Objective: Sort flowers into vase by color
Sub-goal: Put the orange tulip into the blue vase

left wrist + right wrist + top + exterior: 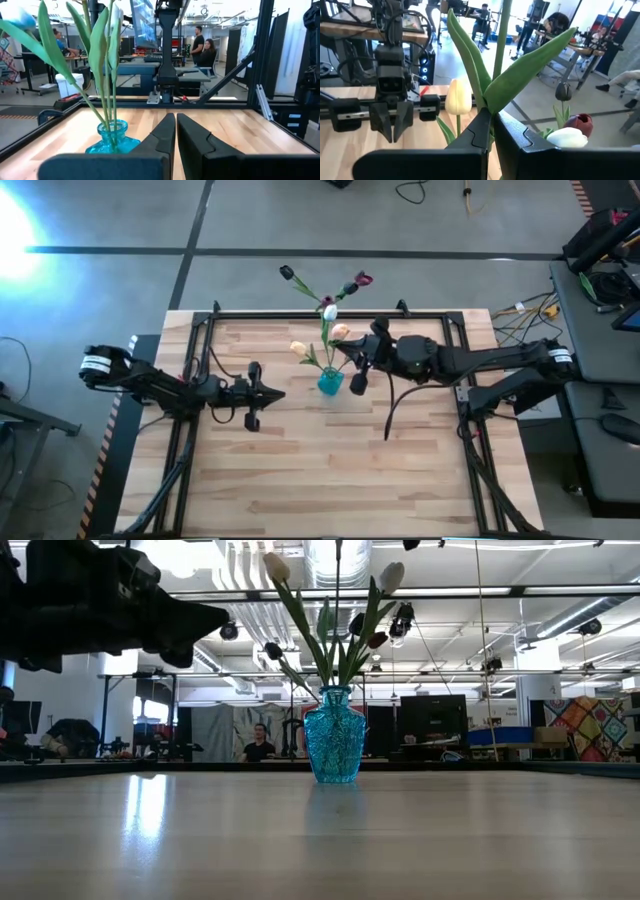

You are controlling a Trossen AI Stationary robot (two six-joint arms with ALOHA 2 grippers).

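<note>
A blue glass vase [330,382] stands mid-table with several tulips in it: cream [459,97], white [567,137] and maroon [580,122] heads on green stems. My right gripper [356,362] hovers level just right of the bunch, above the vase, shut on one upright green flower stem [502,30]. That flower's head is out of the wrist view. My left gripper [278,393] is left of the vase, pointing at it, shut, with nothing between its fingers [165,135]. My right gripper pinches the flower's stem between its two fingers, just below where two long leaves fork off [492,111]. The fingers come level from the table's right and lie across the upright stem. The fingers hide the stem's lower part, but the other views show it standing in the vase.
A black frame [300,312] runs round the wooden tabletop. A dark cable [395,410] hangs from the right arm onto the table right of the vase. Bare wood lies between the vase and the near edge. People sit and stand in the room beyond.
</note>
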